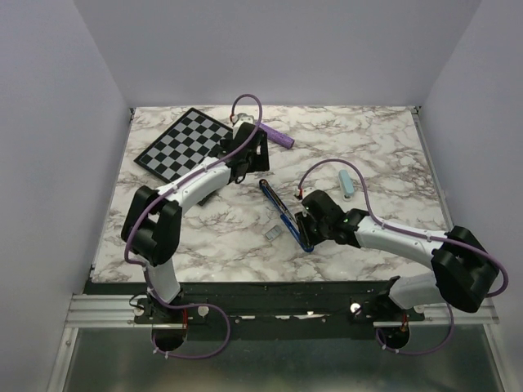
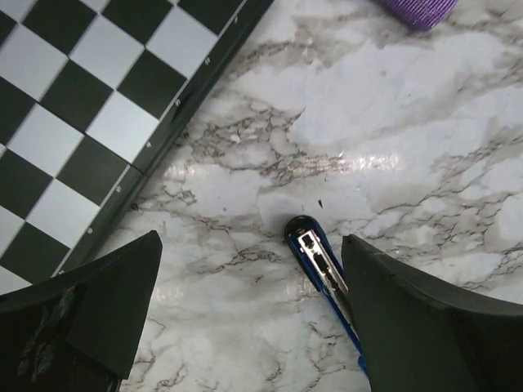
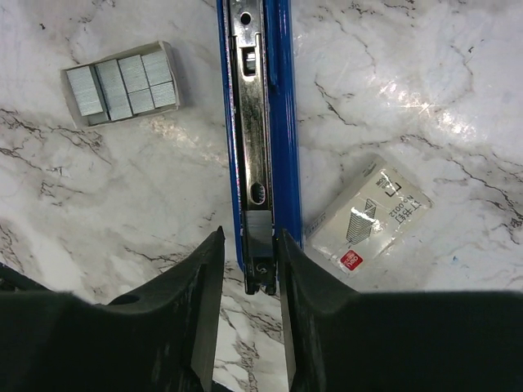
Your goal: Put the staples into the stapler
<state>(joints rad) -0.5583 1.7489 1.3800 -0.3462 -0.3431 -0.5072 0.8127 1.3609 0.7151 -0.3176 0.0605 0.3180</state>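
Fingers (image 3: 196, 310) of the right gripper (image 3: 250, 245), its arm stretched in from the lower right of the overhead view, flank the near end of the stapler (image 3: 282, 122); whether they pinch it cannot be told. The left gripper (image 2: 249, 241) hovers, fingers spread wide, over the stapler's far tip beside a chessboard (image 2: 73, 106). The dark blue stapler lies opened flat mid-frame on the marble table (image 1: 384, 147), with a tray of staples (image 3: 122, 82) to its left and white walls around.
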